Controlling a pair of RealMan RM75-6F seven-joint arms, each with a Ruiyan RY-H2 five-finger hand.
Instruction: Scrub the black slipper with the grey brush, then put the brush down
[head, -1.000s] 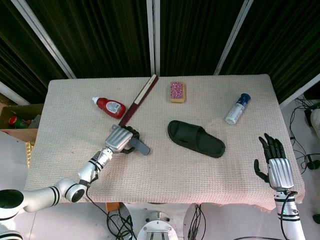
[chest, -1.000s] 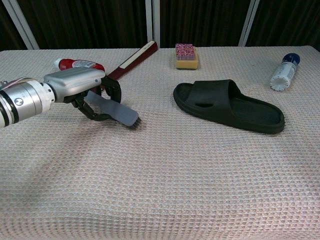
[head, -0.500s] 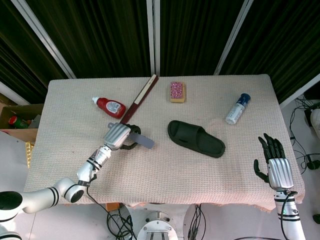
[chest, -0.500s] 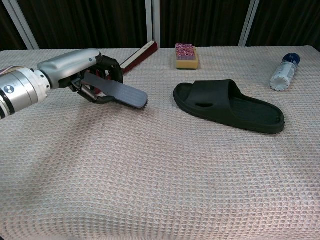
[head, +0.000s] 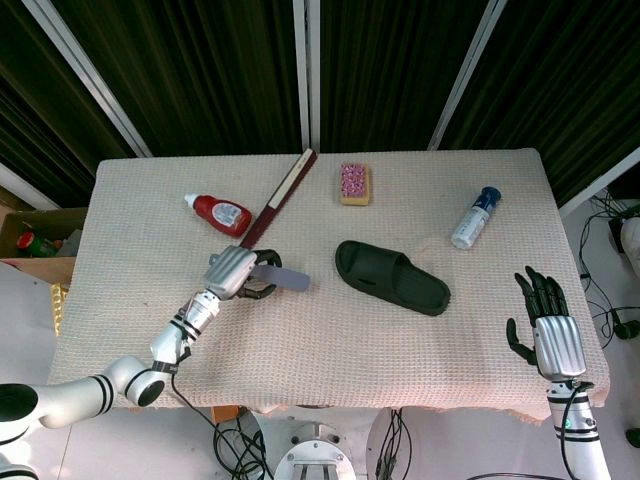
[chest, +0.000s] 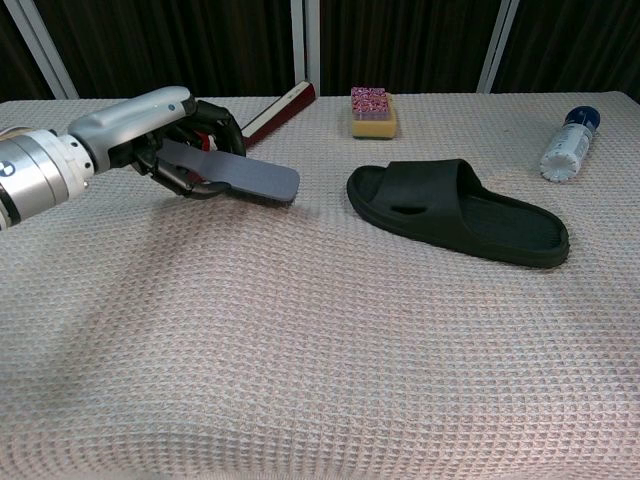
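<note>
My left hand grips the handle of the grey brush, which is lifted off the cloth with its bristles down. The brush head points right, toward the black slipper, and a gap remains between them. The slipper lies flat at the table's middle right, toe opening to the left. My right hand hangs open over the table's front right corner, holding nothing; the chest view does not show it.
A red bottle, a dark red folded fan, a yellow sponge with pink top and a white bottle with blue cap lie along the far half of the beige cloth-covered table.
My left hand has raised the brush off the cloth and carried it up and to the right, closer to the slipper. The right hand has stayed put.
</note>
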